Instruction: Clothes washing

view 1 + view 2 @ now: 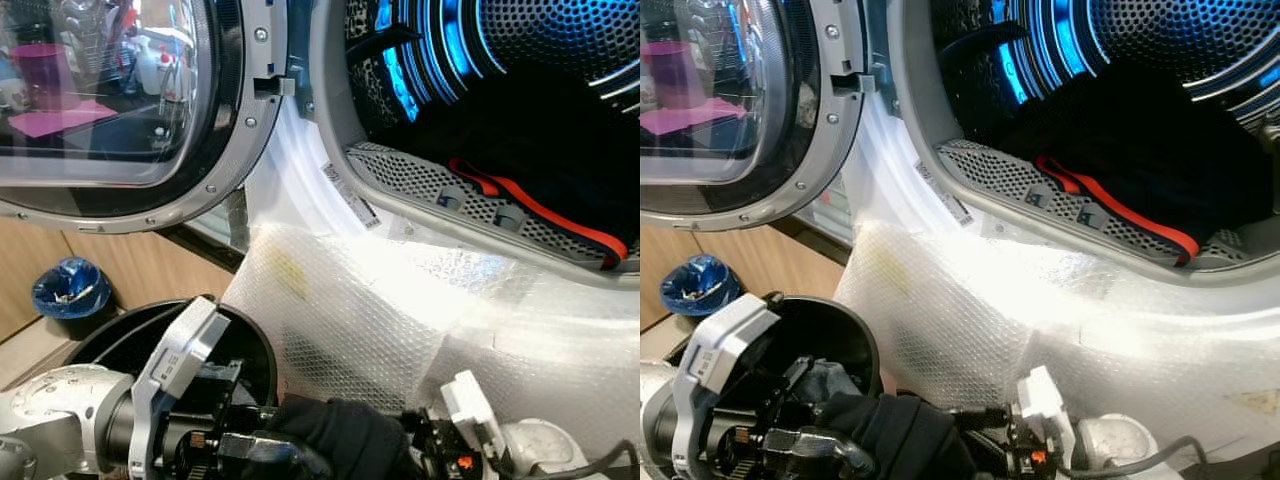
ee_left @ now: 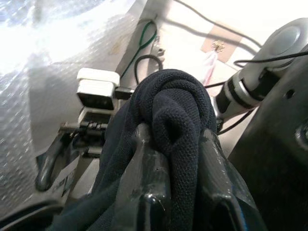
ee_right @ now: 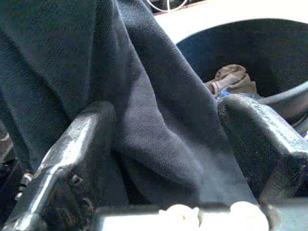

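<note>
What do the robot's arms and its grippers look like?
The left arm is silver metal with a black joint and a grey plate bearing a small label. The right arm is silver-grey, with a white block and black cables. The left gripper and right gripper each have two thick glossy black fingers.

The washing machine drum (image 1: 520, 90) is set ahead and to the right, with clothes (image 1: 540, 190) lying inside it on its lower wall. The open door (image 1: 110, 110) is swung out to the left of the opening. Bubble wrap (image 1: 400, 310) is draped over the machine's front below the opening. A basket (image 1: 130, 340) is placed low on the left, before the machine, and a bin (image 1: 70, 290) is set on the floor behind it, further left. A dark garment (image 1: 340, 440) is held between the left hand (image 2: 178, 192) and the right hand (image 3: 168, 159), nearest the robot, partly over the basket.
</note>
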You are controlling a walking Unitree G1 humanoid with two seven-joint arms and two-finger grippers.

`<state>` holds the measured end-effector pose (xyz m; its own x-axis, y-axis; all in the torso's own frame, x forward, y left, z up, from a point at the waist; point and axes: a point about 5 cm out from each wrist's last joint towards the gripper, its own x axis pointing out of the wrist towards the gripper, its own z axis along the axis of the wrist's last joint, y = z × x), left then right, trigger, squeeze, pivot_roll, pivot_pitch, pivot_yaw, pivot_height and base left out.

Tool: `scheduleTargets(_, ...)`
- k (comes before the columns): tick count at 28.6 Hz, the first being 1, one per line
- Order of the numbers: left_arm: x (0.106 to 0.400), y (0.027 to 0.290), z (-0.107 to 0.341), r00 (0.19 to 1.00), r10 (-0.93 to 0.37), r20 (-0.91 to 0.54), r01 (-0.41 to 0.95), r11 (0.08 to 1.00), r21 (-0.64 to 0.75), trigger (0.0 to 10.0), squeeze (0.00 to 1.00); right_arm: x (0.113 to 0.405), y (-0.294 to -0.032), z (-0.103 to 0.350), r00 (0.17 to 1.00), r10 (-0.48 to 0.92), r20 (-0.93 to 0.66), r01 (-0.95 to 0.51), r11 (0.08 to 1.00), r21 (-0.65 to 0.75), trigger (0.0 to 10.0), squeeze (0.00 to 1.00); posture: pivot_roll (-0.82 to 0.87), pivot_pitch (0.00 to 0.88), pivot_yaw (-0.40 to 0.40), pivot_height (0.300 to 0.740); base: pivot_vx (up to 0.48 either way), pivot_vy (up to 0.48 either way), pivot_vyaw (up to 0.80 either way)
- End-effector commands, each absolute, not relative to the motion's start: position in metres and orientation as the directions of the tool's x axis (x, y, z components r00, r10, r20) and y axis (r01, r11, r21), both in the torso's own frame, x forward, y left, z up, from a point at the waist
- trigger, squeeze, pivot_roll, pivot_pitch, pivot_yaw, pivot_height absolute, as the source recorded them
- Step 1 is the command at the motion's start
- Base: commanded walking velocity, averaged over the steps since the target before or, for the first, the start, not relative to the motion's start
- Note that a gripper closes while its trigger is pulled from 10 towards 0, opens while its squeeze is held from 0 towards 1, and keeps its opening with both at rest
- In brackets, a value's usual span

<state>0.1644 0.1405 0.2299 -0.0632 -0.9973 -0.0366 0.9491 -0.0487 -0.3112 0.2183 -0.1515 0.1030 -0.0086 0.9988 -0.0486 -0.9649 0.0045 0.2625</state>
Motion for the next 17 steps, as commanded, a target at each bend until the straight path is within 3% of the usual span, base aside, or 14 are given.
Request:
scheduleTargets(1,0.17,0.145,0.227,0.004,-0.997,-0.078,0.963,0.024,-0.269,0.0,0.0,0.222,-0.153,0.107,0.0,1.0,-0.026,-0.971,0.006,0.237,10.0,0.0,0.16,0.039,-0.083,0.74,0.0,0.0,0.0)
scheduleTargets(6,0.183,0.144,0.211,0.1,-0.983,-0.151,0.959,0.135,-0.248,0.0,0.0,0.225,-0.146,0.118,-0.02,0.998,0.052,-0.977,-0.03,0.211,10.0,0.0,0.16,0.036,-0.083,0.74,0.0,0.0,0.0)
scheduleTargets(8,0.187,0.144,0.2,0.132,-0.961,-0.244,0.959,0.186,-0.213,0.0,0.0,0.226,-0.143,0.123,-0.022,0.996,0.088,-0.979,-0.039,0.201,10.0,0.0,0.16,0.032,-0.082,0.74,0.0,0.0,0.0)
scheduleTargets(14,0.198,0.144,0.192,0.191,-0.944,-0.268,0.958,0.238,-0.157,0.0,0.0,0.223,-0.144,0.121,-0.055,0.996,0.066,-0.978,-0.067,0.199,10.0,0.0,0.15,0.025,-0.087,0.74,0.0,0.0,0.0)
scheduleTargets(17,0.2,0.14,0.193,0.182,-0.952,-0.248,0.963,0.224,-0.153,0.0,0.0,0.222,-0.142,0.118,-0.054,0.997,0.047,-0.978,-0.062,0.2,10.0,0.0,0.15,0.024,-0.087,0.74,0.0,0.0,0.0)
